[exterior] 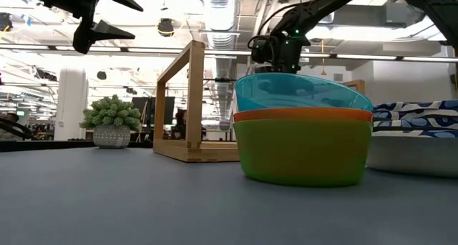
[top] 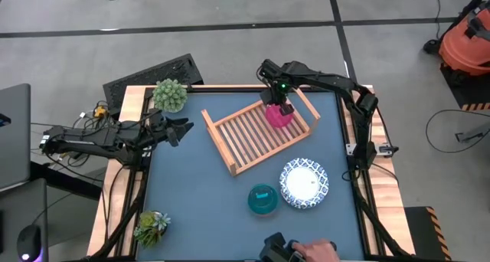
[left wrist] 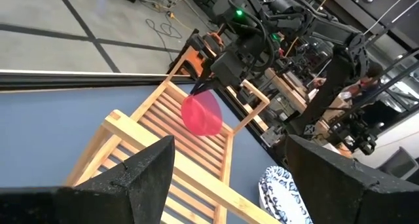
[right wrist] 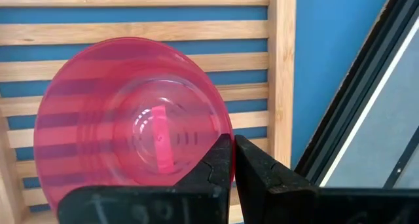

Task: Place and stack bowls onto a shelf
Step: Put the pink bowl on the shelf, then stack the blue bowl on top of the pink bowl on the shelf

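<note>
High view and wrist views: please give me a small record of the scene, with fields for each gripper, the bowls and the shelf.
right gripper: over the shelf, shut on the pink bowl's rim
pink bowl: held above the slats
left gripper: open, waiting near the table's left side
shelf: wooden slatted rack, lying at an angle on the blue table top
stacked small bowls: teal on top, orange and green below in the low view, beside the white patterned bowls
</note>
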